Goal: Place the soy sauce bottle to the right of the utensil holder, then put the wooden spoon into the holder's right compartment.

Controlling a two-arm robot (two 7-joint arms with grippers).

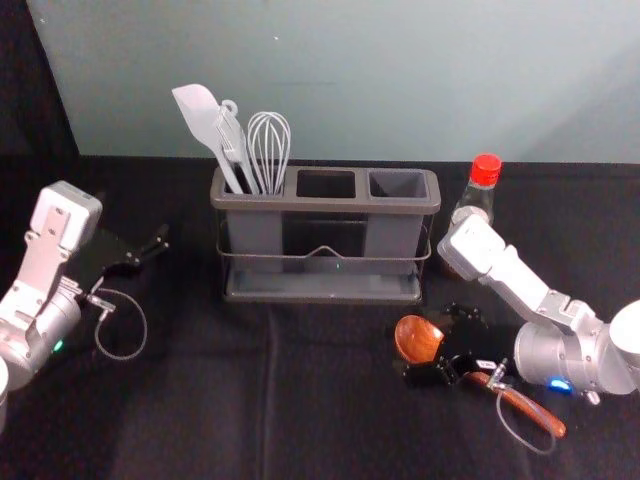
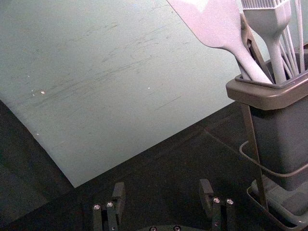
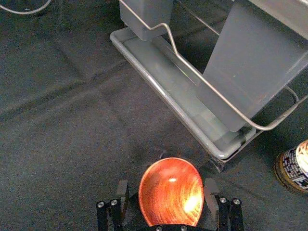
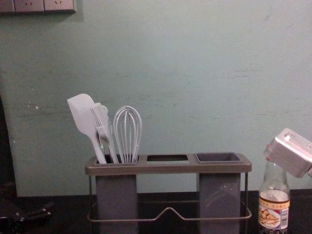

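Note:
The grey utensil holder stands at the table's middle. To its right, the red-capped soy sauce bottle is upright, partly hidden by the right arm; its label faces forward in the chest view. In front lies the wooden spoon, bowl toward the left, handle toward the lower right. My right gripper is low over it; in the right wrist view the open right gripper has the spoon's bowl between its fingers. My left gripper waits left of the holder, open and empty in its wrist view.
A spatula, a brush and a whisk stand in the holder's left compartment. Its middle and right compartments show no utensils. A wire rail runs around the holder's front, and a pale wall rises behind.

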